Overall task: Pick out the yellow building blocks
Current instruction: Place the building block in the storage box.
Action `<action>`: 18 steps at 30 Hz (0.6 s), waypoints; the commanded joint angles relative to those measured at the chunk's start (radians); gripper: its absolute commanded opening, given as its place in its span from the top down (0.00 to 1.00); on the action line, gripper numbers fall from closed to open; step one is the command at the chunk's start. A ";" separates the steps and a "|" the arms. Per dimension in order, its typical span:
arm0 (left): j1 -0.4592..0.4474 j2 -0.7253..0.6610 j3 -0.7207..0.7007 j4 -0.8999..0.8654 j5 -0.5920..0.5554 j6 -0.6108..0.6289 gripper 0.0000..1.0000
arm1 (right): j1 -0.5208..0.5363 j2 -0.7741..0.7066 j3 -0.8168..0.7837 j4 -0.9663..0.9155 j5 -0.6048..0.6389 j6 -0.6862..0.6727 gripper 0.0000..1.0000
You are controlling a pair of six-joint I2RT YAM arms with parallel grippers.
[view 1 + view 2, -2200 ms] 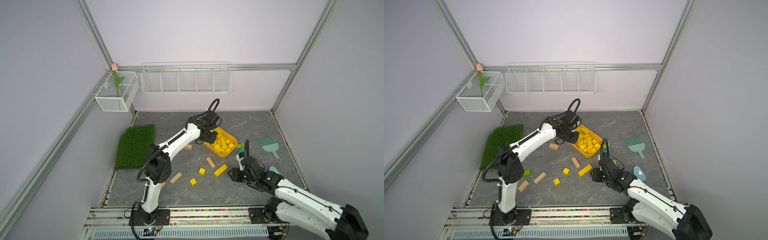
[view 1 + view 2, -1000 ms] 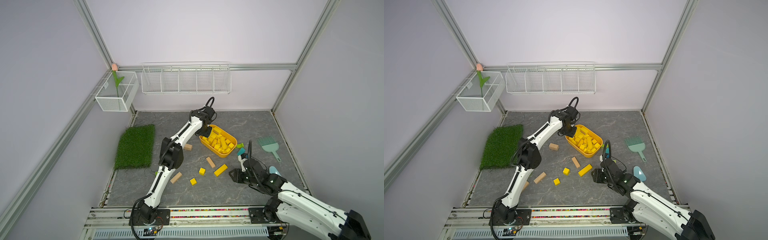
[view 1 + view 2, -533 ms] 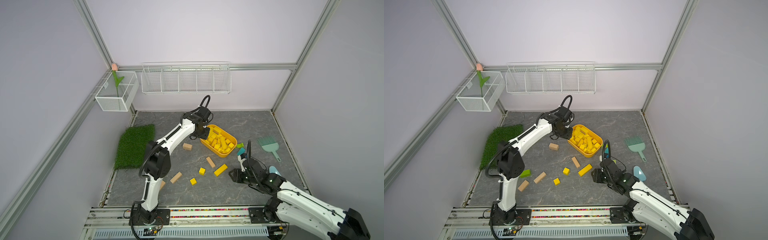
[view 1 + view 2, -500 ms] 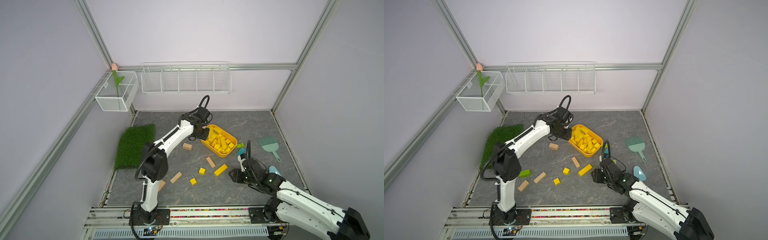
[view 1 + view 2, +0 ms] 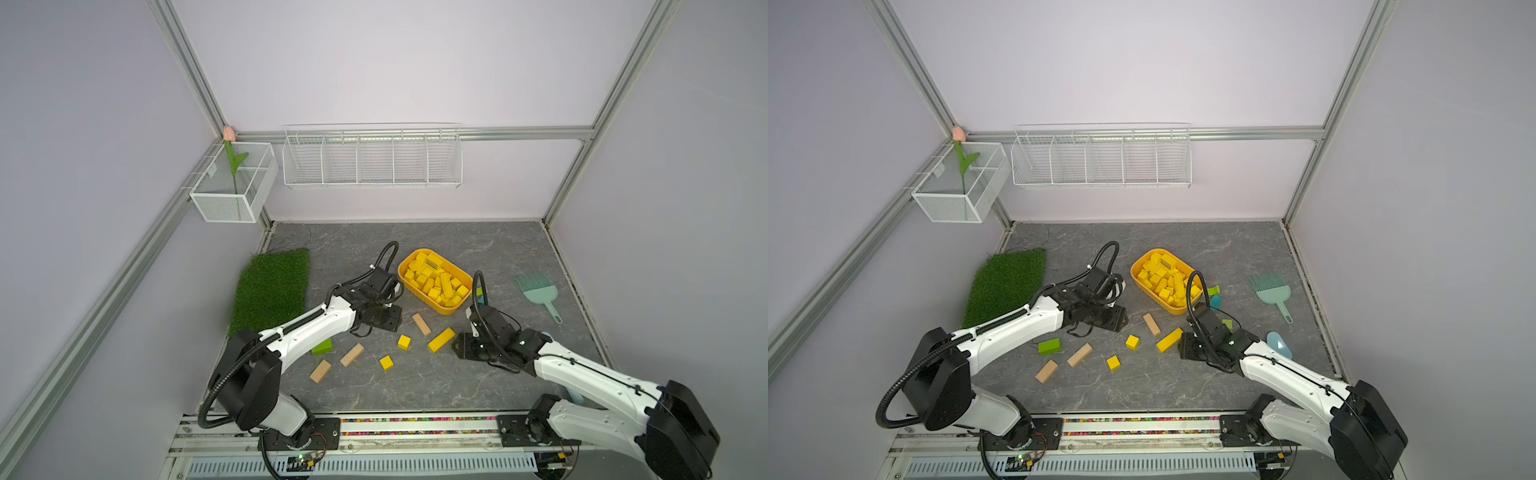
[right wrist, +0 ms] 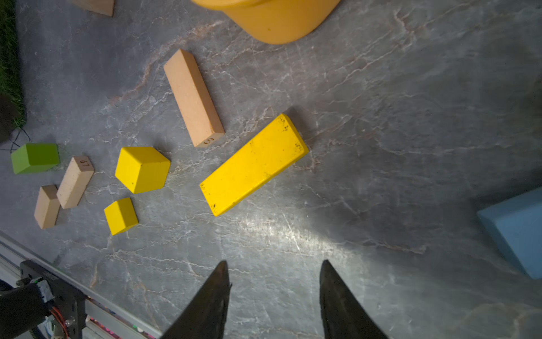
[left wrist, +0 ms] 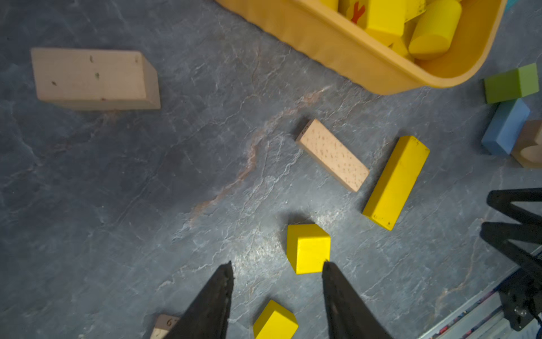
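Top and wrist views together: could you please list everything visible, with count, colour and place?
yellow building blocks: three loose on the table, bright yellow; many more in the tub
tub: one, yellow-orange, behind the loose blocks
tan blocks: at least four, plain wood, scattered
green blocks: at least two, table's left and beside the tub
blue blocks: at least two, beside the tub and by the right arm
brush: one, teal, table's right side
grass mat: one, green, table's left edge
wire rack: one, white, back wall
mesh basket: one, white, left wall, holding a tulip
left pincer: black, open, beside a yellow cube
right pincer: black, open, empty, facing the long yellow bar
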 commanded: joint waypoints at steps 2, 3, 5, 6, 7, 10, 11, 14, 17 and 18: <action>-0.001 -0.109 -0.075 0.157 -0.023 -0.051 0.48 | 0.005 0.047 0.093 -0.145 0.019 0.125 0.48; -0.001 -0.134 -0.095 0.177 -0.032 -0.056 0.48 | 0.006 0.064 0.115 -0.171 0.022 0.149 0.48; -0.001 -0.187 -0.137 0.215 -0.046 -0.065 0.47 | 0.006 0.102 0.166 -0.225 0.023 0.193 0.48; -0.001 -0.206 -0.151 0.225 -0.050 -0.065 0.46 | 0.006 0.119 0.184 -0.242 0.022 0.208 0.47; -0.001 -0.227 -0.166 0.234 -0.050 -0.065 0.46 | 0.004 0.134 0.202 -0.251 0.019 0.228 0.47; -0.001 -0.272 -0.207 0.270 -0.056 -0.065 0.45 | 0.006 0.164 0.231 -0.249 0.008 0.288 0.47; 0.000 -0.283 -0.219 0.284 -0.062 -0.068 0.45 | 0.006 0.177 0.240 -0.248 0.005 0.311 0.47; 0.007 -0.298 -0.231 0.292 -0.064 -0.073 0.44 | 0.006 0.222 0.271 -0.266 0.002 0.383 0.46; 0.010 -0.302 -0.233 0.292 -0.070 -0.080 0.44 | 0.008 0.279 0.321 -0.292 -0.001 0.430 0.43; 0.011 -0.304 -0.235 0.290 -0.073 -0.083 0.44 | 0.010 0.297 0.336 -0.299 0.000 0.436 0.43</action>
